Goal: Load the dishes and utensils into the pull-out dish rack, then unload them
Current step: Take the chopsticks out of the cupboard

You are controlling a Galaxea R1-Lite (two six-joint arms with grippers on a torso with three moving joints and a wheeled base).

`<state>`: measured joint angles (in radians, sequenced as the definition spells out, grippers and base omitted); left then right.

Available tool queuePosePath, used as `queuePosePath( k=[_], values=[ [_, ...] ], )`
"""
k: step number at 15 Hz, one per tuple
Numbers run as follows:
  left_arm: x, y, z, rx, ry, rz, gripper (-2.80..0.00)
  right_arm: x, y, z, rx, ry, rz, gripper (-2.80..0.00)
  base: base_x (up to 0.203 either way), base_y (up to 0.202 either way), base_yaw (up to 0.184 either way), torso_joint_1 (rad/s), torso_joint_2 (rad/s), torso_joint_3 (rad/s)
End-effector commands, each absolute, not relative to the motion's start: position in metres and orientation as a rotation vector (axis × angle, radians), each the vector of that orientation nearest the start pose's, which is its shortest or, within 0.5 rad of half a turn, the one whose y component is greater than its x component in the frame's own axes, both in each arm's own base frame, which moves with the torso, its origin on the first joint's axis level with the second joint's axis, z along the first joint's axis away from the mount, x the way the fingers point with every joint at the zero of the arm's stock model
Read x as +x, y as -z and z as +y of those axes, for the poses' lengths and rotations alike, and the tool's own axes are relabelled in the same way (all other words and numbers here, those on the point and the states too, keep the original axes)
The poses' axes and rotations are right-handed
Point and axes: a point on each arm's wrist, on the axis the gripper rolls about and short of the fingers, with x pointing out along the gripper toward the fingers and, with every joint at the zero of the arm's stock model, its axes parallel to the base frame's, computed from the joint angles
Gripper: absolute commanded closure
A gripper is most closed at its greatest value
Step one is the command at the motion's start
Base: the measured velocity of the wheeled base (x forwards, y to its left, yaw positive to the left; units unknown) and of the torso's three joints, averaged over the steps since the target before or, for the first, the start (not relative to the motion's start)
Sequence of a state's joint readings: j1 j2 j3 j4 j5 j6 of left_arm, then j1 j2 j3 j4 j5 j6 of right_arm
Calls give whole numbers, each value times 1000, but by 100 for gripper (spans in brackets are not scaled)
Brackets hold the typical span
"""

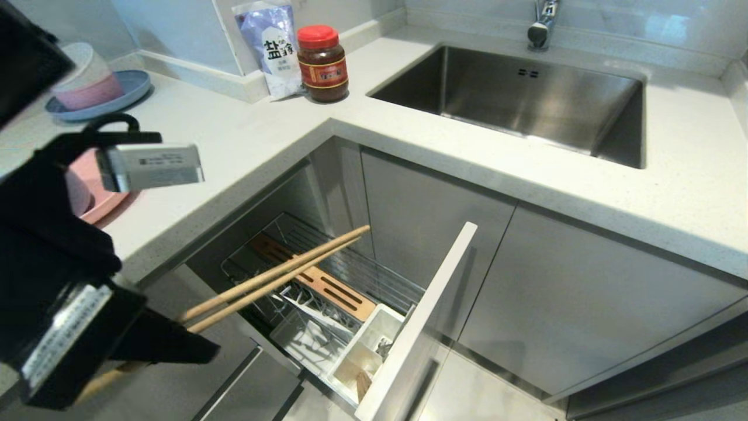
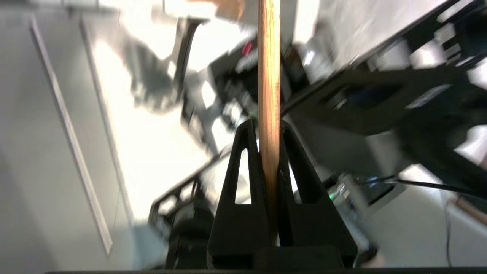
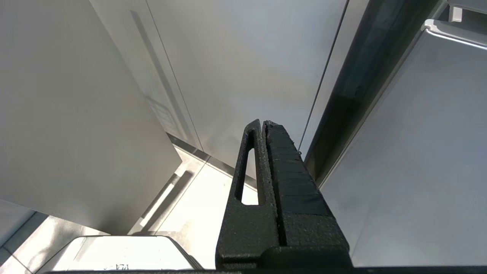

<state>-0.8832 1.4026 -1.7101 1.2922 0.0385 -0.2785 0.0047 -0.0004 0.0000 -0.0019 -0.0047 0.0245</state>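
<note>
My left gripper (image 1: 201,345) is at the lower left, shut on the pair of wooden chopsticks (image 1: 280,275). They slant up and to the right over the open pull-out dish rack (image 1: 350,269). In the left wrist view the chopsticks (image 2: 268,76) stand clamped between the black fingers (image 2: 243,160) of the left gripper (image 2: 268,125). The rack shows a slotted wooden board (image 1: 333,289), a white cutlery cup (image 1: 374,333) and a grey front panel (image 1: 421,316). The pink plate (image 1: 105,204) lies on the counter, mostly hidden by my arm. My right gripper (image 3: 263,122) is shut and empty, parked by cabinet doors.
Cream and pink bowls on a blue plate (image 1: 125,93) stand at the back left of the white counter (image 1: 245,134). A salt bag (image 1: 272,47) and a red-lidded jar (image 1: 322,64) stand in the corner. The steel sink (image 1: 526,99) and tap (image 1: 543,23) are to the right.
</note>
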Motion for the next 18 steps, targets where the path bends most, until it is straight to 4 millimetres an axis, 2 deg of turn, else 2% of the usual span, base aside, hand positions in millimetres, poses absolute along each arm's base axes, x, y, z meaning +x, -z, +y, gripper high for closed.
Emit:
queuePosePath(
  k=[1,4,7,10,13,18],
  values=[
    [75,-350,-91,149,674,884,0,-23,-75,0,25,0,-6,0,0,0,0,0,0,0],
    [59,-362,-69,112,716,745,0,-23,-75,0,25,0,-6,0,0,0,0,0,0,0],
    [56,-372,-53,40,643,629,0,-23,-75,0,25,0,-5,0,0,0,0,0,0,0],
    [60,-377,-38,0,482,523,0,-23,-75,0,25,-2,-6,0,0,0,0,0,0,0],
    [52,-381,-20,-7,315,426,0,-23,-75,0,25,0,-6,0,0,0,0,0,0,0],
    [43,-381,4,-33,-116,350,0,-23,-75,0,25,-2,-6,0,0,0,0,0,0,0]
  ],
)
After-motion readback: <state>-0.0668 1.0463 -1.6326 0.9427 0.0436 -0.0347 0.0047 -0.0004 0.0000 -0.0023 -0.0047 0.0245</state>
